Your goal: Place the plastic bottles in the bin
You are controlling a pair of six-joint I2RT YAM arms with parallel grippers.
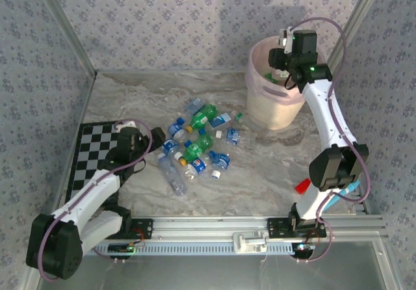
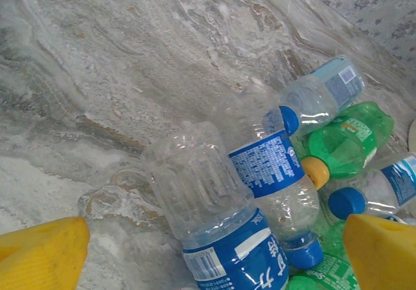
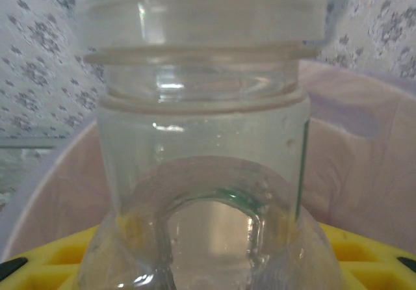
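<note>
- Plastic bottles [image 1: 195, 148]: loose cluster lying on their sides mid-table, on the marbled table [image 1: 130, 95]. Clear and green mixed, with blue, white and orange caps.
- One more, a clear bottle [image 3: 201, 140] with a pale cap, up at the bin [image 1: 273, 111] and clamped in the right gripper [image 1: 285, 67]. In the right wrist view, yellow pads either side of its shoulder, pink bin wall close behind.
- Bin: upright at the back right of the table, close to the cluster. Right gripper and its bottle above the open mouth.
- Left gripper [image 1: 144, 140]: low at the left edge of the cluster, jaws spread wide, nothing gripped.
- Left wrist view: yellow fingertips [image 2: 42, 251] at both lower corners. Ribbed bottle [image 2: 214, 225] with a blue label lying between and just ahead of them; contact cannot be told. Green bottle [image 2: 348, 137] with an orange cap further right, more blue-capped ones around it.
- Checkered mat [image 1: 88, 153] at the left edge, beside the left arm.
- Red block [image 1: 302, 186] near the right arm's base, well apart from the cluster.
</note>
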